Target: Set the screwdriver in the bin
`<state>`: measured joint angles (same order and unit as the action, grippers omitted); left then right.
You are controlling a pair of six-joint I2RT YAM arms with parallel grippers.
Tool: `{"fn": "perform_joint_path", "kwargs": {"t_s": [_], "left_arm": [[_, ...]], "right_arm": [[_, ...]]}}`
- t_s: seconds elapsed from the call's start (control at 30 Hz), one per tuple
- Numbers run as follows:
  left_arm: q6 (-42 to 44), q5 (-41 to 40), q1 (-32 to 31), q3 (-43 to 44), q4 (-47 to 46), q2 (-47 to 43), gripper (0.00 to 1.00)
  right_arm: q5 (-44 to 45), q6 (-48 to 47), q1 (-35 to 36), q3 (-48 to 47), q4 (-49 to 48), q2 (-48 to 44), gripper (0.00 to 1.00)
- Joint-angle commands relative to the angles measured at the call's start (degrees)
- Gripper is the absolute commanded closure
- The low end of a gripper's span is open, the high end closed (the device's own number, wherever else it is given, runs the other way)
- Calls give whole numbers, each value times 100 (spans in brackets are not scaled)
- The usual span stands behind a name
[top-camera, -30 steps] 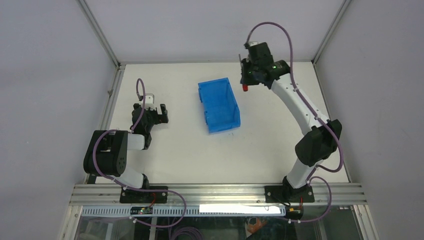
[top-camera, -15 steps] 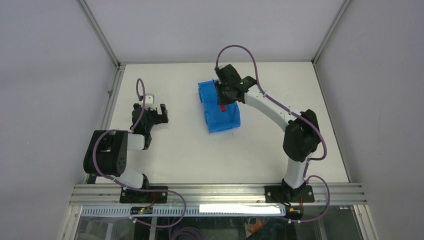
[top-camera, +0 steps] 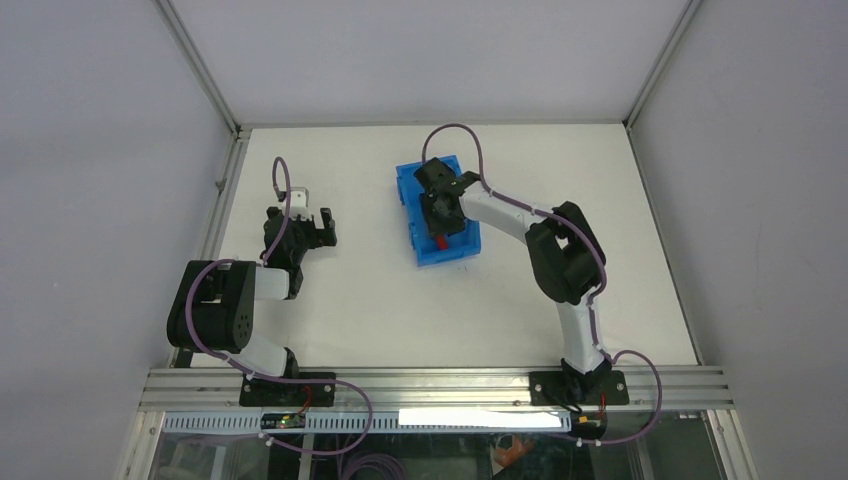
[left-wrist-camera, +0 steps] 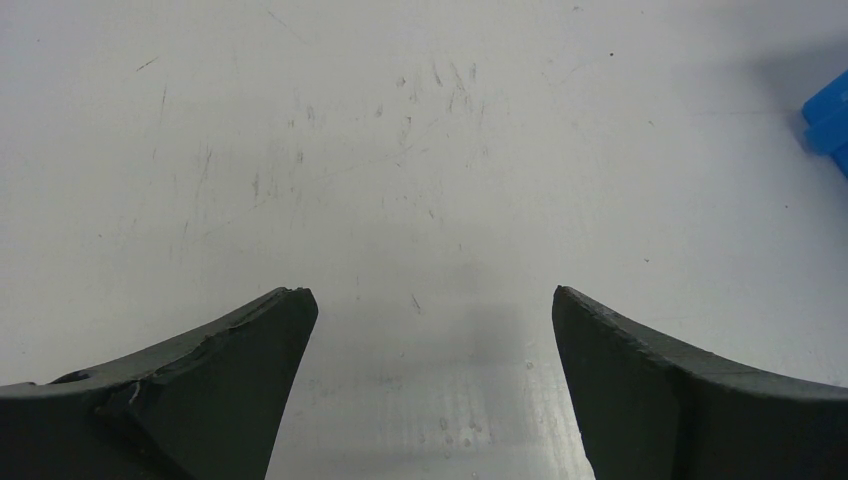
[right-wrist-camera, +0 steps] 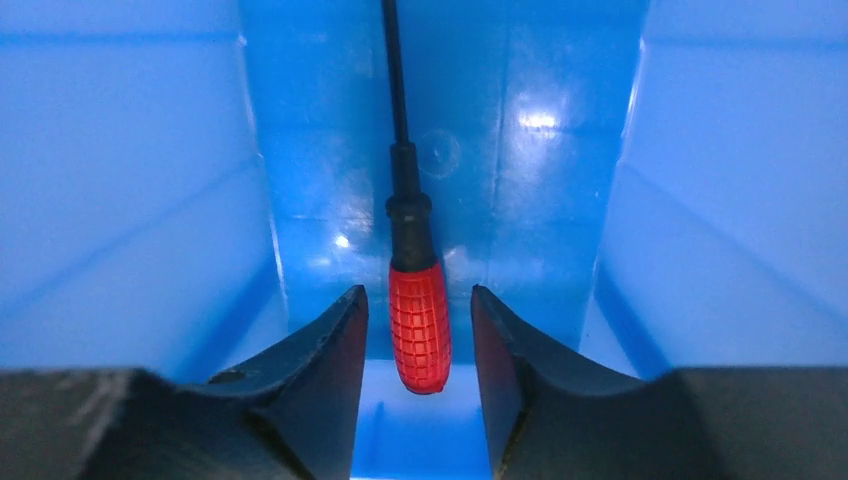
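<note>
The blue bin (top-camera: 462,243) stands at mid-table, and its walls (right-wrist-camera: 120,200) fill the right wrist view. My right gripper (top-camera: 440,205) is down inside it. The screwdriver (right-wrist-camera: 418,330) has a red handle and a black shaft. It lies between the right gripper's (right-wrist-camera: 419,291) fingers, with a narrow gap on each side, and points along the bin floor. Its red handle shows in the top view (top-camera: 441,241). The right jaws stand open and do not touch the handle. My left gripper (top-camera: 318,228) is open and empty over bare table to the left (left-wrist-camera: 430,300).
A corner of the bin (left-wrist-camera: 828,115) shows at the right edge of the left wrist view. The white table (top-camera: 350,300) is fenced by metal frame rails and grey walls.
My right arm swung from the back right of the table over to the bin and went down into it with the screwdriver. The left arm has not moved.
</note>
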<state>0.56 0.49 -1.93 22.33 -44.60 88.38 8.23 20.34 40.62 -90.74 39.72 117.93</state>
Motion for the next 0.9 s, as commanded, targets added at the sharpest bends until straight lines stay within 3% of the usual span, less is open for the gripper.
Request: {"fn": "perform_joint_path", "kwargs": {"t_s": [0.0,0.13,0.33,0.5,0.67,0.87], "left_arm": [[-113,85,-49,-35,-146,-202,1],[-108,89,-49,-35,-146,-205,1],[-108,84,-44,-35,-146,-199,1],[-114,87,-52,-35,-146,-204,1],[-110,83,-45,-35,-146,-201,1],[-109,82,-48,-35,-146,-203,1]], "right_arm": [[210,-115,51,-521,-126,-611,52],[384,-391,39,-406,-164,-1440,41],[648,-701,-646,642,-220,-2771,2],[373,-830,-2429,1414,-75,-3754,1],[493,-894,-3911,1544,241,-4006,1],[287,-684,-4466,1928,-36,-4205,1]]}}
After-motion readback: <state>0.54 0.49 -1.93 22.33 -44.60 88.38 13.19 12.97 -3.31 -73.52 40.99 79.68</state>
